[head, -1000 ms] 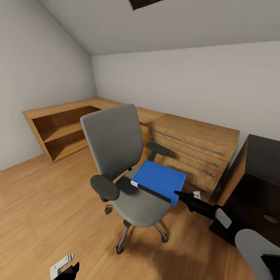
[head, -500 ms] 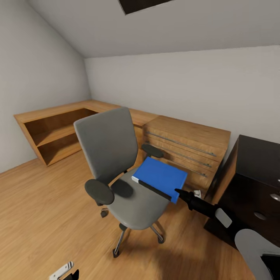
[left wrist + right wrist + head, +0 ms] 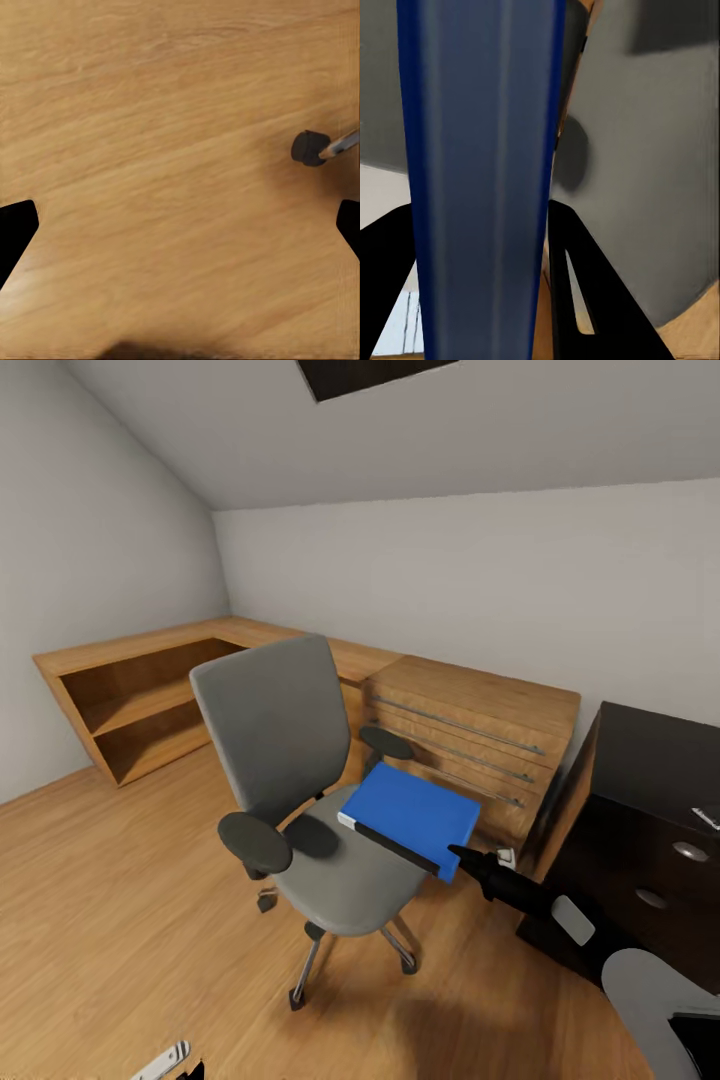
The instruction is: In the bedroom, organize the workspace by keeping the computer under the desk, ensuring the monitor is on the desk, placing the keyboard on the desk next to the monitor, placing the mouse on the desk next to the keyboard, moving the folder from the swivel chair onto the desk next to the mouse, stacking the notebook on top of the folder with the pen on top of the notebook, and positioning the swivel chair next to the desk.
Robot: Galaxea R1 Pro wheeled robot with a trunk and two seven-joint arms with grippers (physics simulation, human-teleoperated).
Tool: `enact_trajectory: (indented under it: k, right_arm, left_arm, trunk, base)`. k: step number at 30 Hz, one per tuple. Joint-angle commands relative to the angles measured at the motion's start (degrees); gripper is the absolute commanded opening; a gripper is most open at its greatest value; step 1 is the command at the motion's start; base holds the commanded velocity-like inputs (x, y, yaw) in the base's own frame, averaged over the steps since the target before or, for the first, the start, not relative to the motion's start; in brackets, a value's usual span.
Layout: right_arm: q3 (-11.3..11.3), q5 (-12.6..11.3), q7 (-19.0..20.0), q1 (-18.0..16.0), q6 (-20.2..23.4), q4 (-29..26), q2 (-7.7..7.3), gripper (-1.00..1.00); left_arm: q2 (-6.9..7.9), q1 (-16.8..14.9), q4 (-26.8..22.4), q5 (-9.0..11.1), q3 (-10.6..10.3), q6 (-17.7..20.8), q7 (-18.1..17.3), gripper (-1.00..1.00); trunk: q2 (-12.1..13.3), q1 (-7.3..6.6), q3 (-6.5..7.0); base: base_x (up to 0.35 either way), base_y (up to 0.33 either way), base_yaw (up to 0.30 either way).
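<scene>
Currently the folder [image 3: 412,818] is clamped edge-on by the right fingers [image 3: 480,300] above the swivel chair [image 3: 310,800] seat (likely light, stiff, slick); left fingers [image 3: 180,225] are spread, empty.

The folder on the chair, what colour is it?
Bright blue folder, clearest in the head view.
</scene>
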Motion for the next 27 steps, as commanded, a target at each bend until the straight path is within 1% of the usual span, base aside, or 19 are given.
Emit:
enact_trajectory:
  k: [1, 10, 15, 20, 21, 27]
  right_arm:
    - [-0.09, -0.14, 0.06, -0.04, 0.4, 0.03, 0.02, -1.0]
    - [-0.06, -0.14, 0.1, -0.04, 0.26, 0.07, 0.33, -1.0]
    - [-0.09, -0.13, 0.09, -0.04, 0.22, 0.07, 0.35, -1.0]
    - [-0.03, -0.07, 0.08, -0.04, 0.22, 0.07, 0.35, -1.0]
    - [-0.01, -0.06, 0.11, -0.04, 0.22, 0.07, 0.39, -1.0]
    - [-0.01, -0.01, 0.08, -0.04, 0.22, 0.07, 0.36, -1.0]
  left_arm:
    - [0.0, -0.02, 0.04, 0.57, 0.02, -0.14, -0.12, 1.0]
    - [-0.03, -0.02, 0.04, 0.56, 0.02, -0.15, -0.12, 1.0]
    - [-0.14, -0.02, 0.04, 0.46, -0.1, -0.14, -0.12, 1.0]
    - [-0.19, -0.02, 0.64, 0.36, -0.19, -0.1, -0.12, 1.0]
    - [-0.18, -0.02, 2.08, 0.35, -0.28, -0.12, -0.12, 1.0]
    - [-0.17, -0.02, 2.78, 0.34, -0.32, -0.03, 0.15, 1.0]
  trunk:
    - [-0.02, -0.04, 0.0]
    - [-0.02, -0.04, 0.54]
    - [-0.02, -0.04, 0.86]
    - [1.98, -1.14, 2.08]
    - [2.38, -1.36, 2.29]
    - [4.79, -2.67, 3.45]
  base:
    - [-0.302, 0.0, -0.14]
    - [-0.312, 0.0, -0.167]
    - [-0.094, 0.0, -0.189]
    - [-0.009, 0.0, -0.197]
    - [-0.001, 0.0, -0.076]
    - [0.0, 0.0, -0.031]
